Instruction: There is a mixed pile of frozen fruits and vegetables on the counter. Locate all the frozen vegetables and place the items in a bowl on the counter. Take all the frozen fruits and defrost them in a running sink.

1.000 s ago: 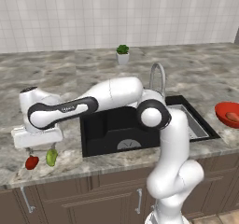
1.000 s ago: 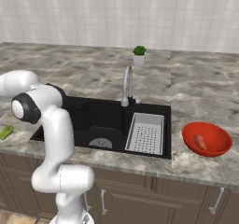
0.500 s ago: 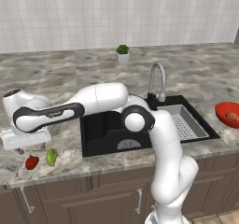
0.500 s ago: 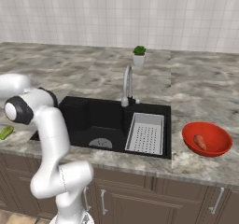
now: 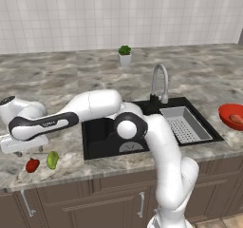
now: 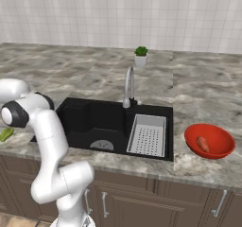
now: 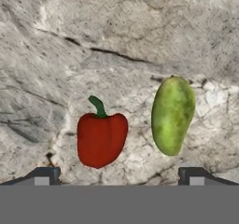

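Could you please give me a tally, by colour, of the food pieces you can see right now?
Red: 1, the pepper on the counter.
Yellow-green: 1, the oblong fruit beside it.
Orange: 1, the carrot-like piece in the red bowl.
Total: 3

We see a red pepper (image 7: pixel 101 141) and yellow-green fruit (image 7: pixel 172 115) lying side by side, apart, on the counter (image 7: pixel 140 27); an orange piece (image 6: pixel 203 143) lies in the red bowl (image 6: pixel 210 132).

wall: white tile (image 5: pixel 71 13) | cabinets: dk brown wood, steel handles (image 6: pixel 142 205) | small potted plant (image 5: pixel 125 55) at back
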